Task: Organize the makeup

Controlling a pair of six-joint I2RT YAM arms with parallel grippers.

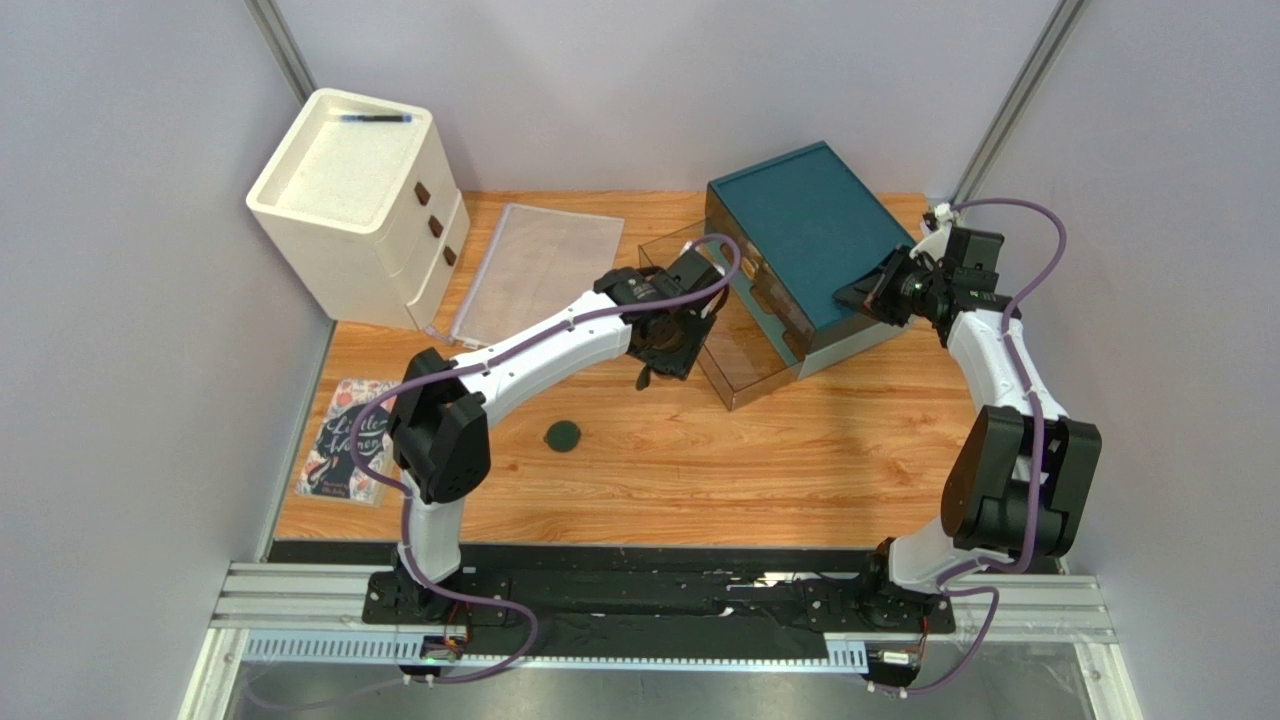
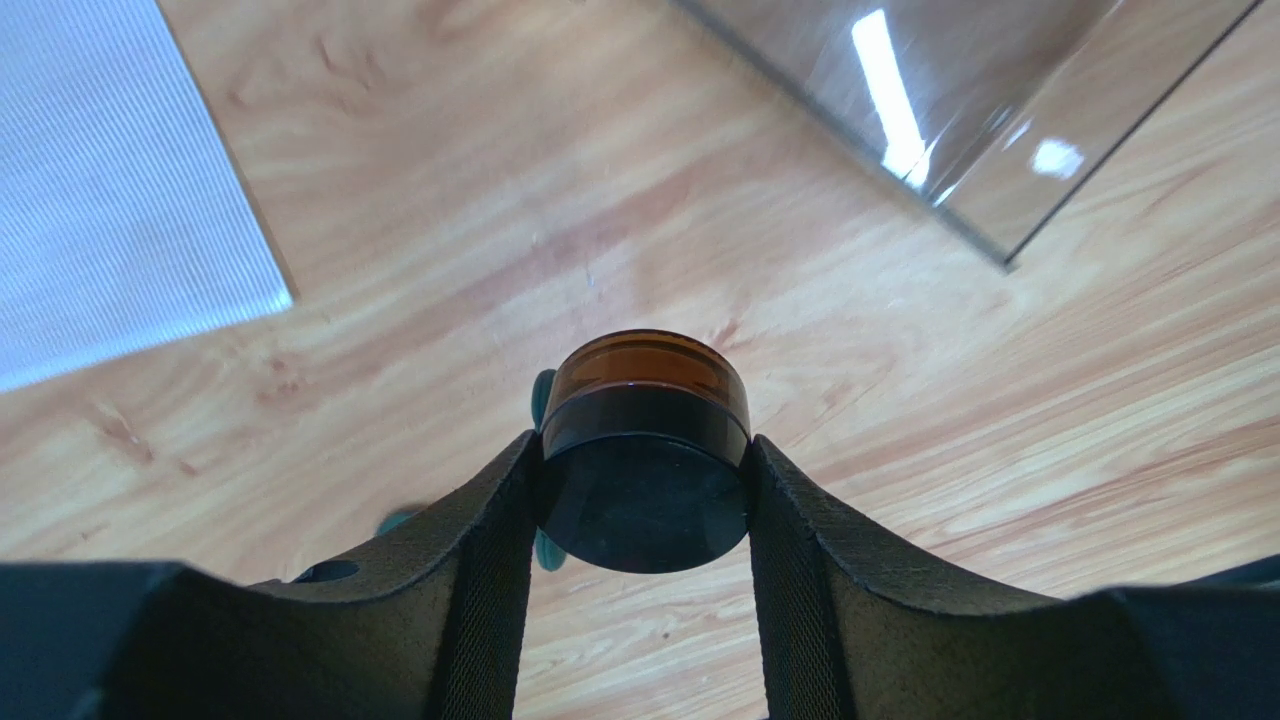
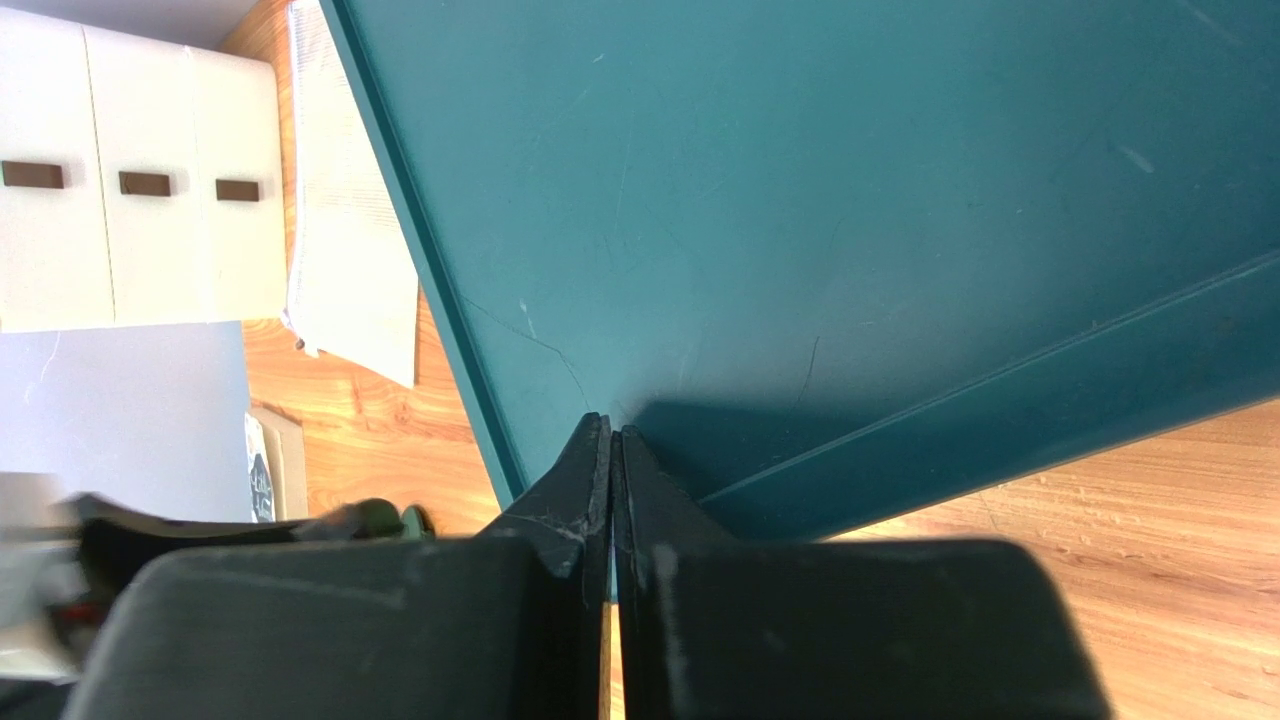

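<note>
My left gripper [image 1: 663, 342] is shut on a small round jar [image 2: 646, 503] with a black lid and an amber body, and holds it above the wooden table beside the clear box [image 1: 739, 342]. The fingers [image 2: 489, 555] press the lid from both sides. A dark green round puff [image 1: 565, 437] lies on the table in front of the left arm. My right gripper [image 1: 881, 294] is shut empty, its tips resting on the teal lid [image 1: 807, 228] of that box near a corner; the wrist view shows the lid [image 3: 842, 225] filling the frame above the closed fingertips [image 3: 613, 438]. No tubes or bottles show.
A white drawer unit [image 1: 361, 203] stands at the back left, with a clear zip pouch [image 1: 538, 270] flat beside it. An illustrated book [image 1: 347, 438] lies at the table's left edge. The clear box's corner shows in the left wrist view [image 2: 977, 135].
</note>
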